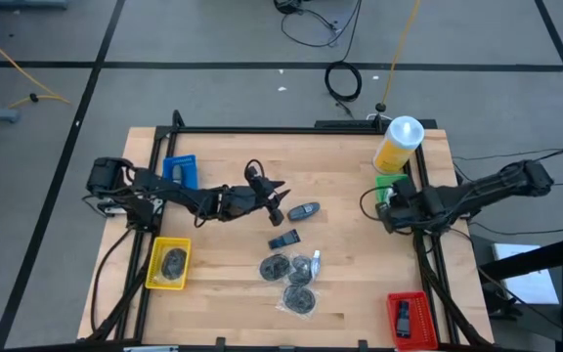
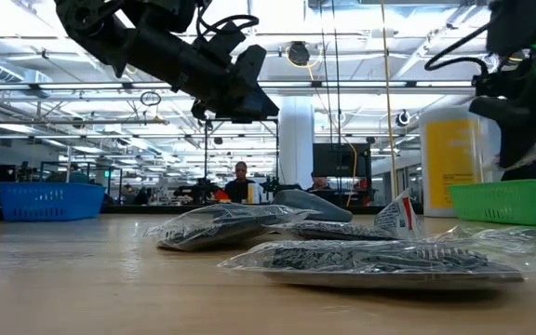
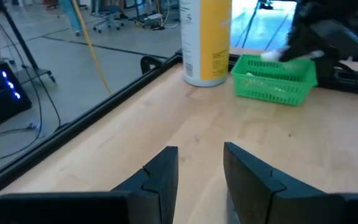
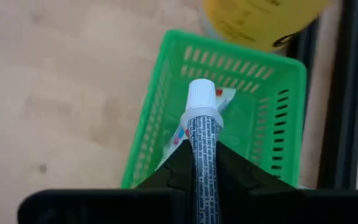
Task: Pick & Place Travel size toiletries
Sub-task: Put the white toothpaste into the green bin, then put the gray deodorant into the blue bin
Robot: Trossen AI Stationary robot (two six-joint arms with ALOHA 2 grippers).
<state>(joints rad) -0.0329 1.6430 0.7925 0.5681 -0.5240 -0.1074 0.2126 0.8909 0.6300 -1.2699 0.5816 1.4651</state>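
In the right wrist view my right gripper (image 4: 202, 163) is shut on a small tube (image 4: 202, 124) with a grey printed body and a white cap, held over the green bin (image 4: 166, 81). A white toiletry with red and blue print (image 4: 178, 135) lies inside that bin. In the high view this gripper (image 1: 387, 207) sits at the green bin (image 1: 391, 184) near the table's right edge. My left gripper (image 1: 274, 191) hovers open above the table's middle, touching nothing; its fingers (image 3: 160, 174) show over bare wood. Another small tube (image 1: 315, 260) lies flat among the bagged bundles. My right gripper pinches the tube's body (image 4: 202, 146) between its two fingers, below the white cap (image 4: 201, 96). The tube runs along the fingers and sticks out past their tips, cap end forward. It is lifted clear, above the green bin's opening.
A tall yellow bottle (image 1: 399, 145) stands just beyond the green bin. Dark bundles in clear bags (image 1: 291, 282), a grey gadget (image 1: 303, 210) and a black one (image 1: 283, 238) lie mid-table. A blue bin (image 1: 179, 171), a yellow bin (image 1: 169, 262) and a red bin (image 1: 411, 318) sit near the edges.
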